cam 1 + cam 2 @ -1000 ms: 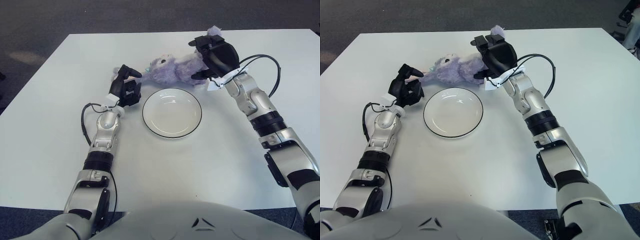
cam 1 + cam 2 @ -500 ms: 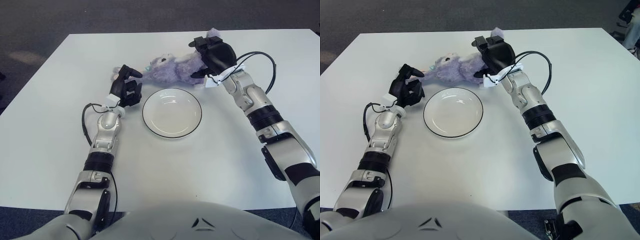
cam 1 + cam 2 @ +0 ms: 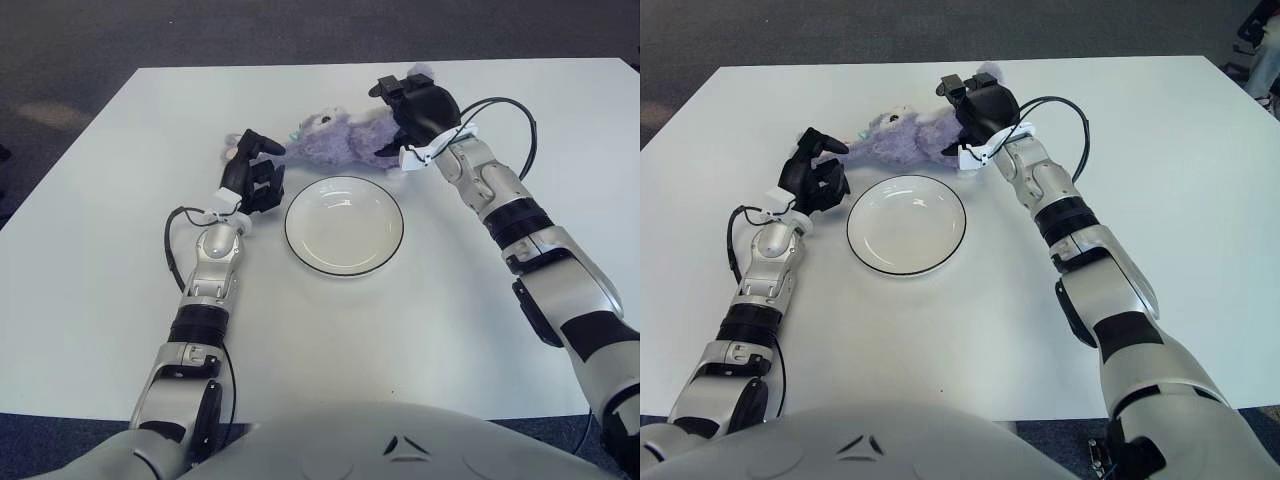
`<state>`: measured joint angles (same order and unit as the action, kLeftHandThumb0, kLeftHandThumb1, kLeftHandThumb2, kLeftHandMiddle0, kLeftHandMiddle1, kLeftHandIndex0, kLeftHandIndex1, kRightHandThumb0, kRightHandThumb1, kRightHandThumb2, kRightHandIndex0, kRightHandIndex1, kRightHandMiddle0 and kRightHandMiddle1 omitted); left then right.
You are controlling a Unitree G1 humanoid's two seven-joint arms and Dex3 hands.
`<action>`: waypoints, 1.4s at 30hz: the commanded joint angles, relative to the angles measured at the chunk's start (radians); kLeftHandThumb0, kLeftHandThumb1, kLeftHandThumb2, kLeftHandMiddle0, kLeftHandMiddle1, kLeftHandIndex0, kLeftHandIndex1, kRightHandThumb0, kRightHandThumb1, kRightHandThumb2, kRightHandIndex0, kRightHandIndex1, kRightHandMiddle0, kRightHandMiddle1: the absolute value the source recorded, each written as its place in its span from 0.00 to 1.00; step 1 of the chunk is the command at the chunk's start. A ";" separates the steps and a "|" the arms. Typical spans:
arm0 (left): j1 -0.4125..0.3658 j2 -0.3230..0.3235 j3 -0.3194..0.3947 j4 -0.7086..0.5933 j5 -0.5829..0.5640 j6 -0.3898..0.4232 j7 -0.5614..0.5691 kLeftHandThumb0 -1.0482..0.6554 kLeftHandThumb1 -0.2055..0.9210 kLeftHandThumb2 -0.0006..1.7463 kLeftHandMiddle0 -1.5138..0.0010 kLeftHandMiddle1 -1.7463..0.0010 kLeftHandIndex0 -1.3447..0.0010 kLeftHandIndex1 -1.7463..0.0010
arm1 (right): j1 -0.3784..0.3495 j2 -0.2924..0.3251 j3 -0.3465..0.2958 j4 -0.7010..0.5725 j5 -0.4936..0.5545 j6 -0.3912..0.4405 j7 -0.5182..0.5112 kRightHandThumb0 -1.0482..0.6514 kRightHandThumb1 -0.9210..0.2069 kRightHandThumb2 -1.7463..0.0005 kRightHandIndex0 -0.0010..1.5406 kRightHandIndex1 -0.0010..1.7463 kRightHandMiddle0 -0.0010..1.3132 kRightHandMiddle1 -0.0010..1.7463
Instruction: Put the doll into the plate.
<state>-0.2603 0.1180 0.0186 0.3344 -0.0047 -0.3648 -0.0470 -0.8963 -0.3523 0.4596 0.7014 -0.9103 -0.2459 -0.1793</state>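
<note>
Over the last second the right hand (image 3: pixel 415 110), fingers open over the doll (image 3: pixel 340 140), lowers toward upper centre, still beyond the plate (image 3: pixel 344 226). The left hand (image 3: pixel 250 175) waits left of the plate, fingers curled on nothing, so placement seems some way off.

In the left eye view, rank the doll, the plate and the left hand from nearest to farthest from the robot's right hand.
1. doll: under the right hand's open fingers, at the far side of the table.
2. plate: toward the robot and a little left of that hand, empty.
3. left hand: farthest, left of the plate, by the doll's left end.
</note>
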 commanded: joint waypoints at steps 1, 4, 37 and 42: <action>0.099 -0.052 -0.016 0.044 -0.010 0.006 -0.002 0.40 0.86 0.43 0.40 0.00 0.78 0.00 | -0.031 0.018 0.023 0.041 0.008 -0.007 0.003 0.19 0.07 0.75 0.16 0.25 0.00 0.47; 0.100 -0.053 -0.017 0.041 -0.011 0.007 -0.003 0.40 0.86 0.43 0.40 0.00 0.79 0.00 | -0.044 0.024 0.033 0.070 0.008 -0.010 0.002 0.19 0.06 0.75 0.15 0.25 0.00 0.47; 0.119 -0.064 -0.039 -0.001 0.010 0.016 0.023 0.40 0.85 0.44 0.35 0.00 0.78 0.00 | -0.230 0.125 0.187 0.480 -0.005 0.036 0.040 0.16 0.03 0.78 0.10 0.54 0.00 0.45; 0.119 -0.068 -0.039 -0.001 0.011 0.012 0.024 0.40 0.85 0.44 0.35 0.00 0.78 0.00 | -0.238 0.124 0.201 0.514 -0.004 0.042 0.060 0.14 0.01 0.79 0.09 0.52 0.00 0.45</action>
<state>-0.2410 0.0996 -0.0048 0.2832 0.0061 -0.3598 -0.0363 -1.1409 -0.2335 0.6406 1.1763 -0.9140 -0.2160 -0.1519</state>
